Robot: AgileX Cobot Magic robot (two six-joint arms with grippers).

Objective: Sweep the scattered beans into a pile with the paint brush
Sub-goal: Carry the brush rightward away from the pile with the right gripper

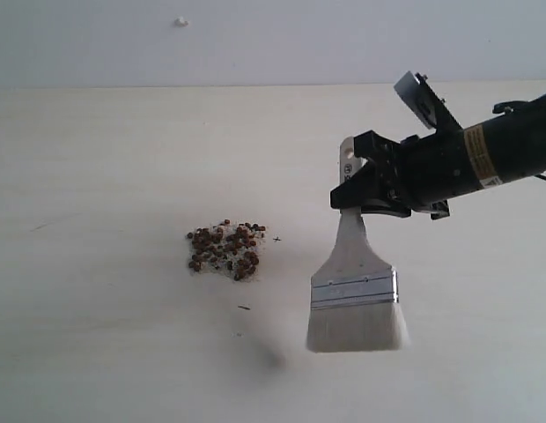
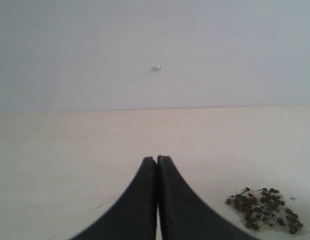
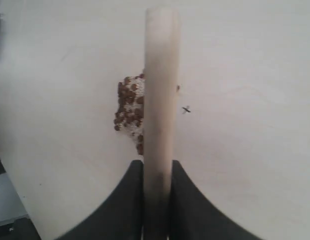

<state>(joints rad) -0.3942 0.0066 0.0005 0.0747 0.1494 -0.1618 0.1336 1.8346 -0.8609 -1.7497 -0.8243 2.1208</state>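
Paint brush [image 1: 354, 291] clamped in right end effector [image 1: 354, 199], pile [image 1: 225, 250] apart leftward, left end effector [image 2: 157, 162] closed.

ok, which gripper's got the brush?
The right gripper: its jaws clamp the brush by the handle, off to one side of the beans. The left gripper is shut on nothing.

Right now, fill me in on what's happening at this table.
The right gripper is clamped on the handle of the paint brush. Its bristles point down, beside the pile and apparently just clear of the table. The reddish-brown beans sit gathered in that one compact heap, with only a couple of tiny specks lying apart. The left gripper is shut, empty and away from the pile.
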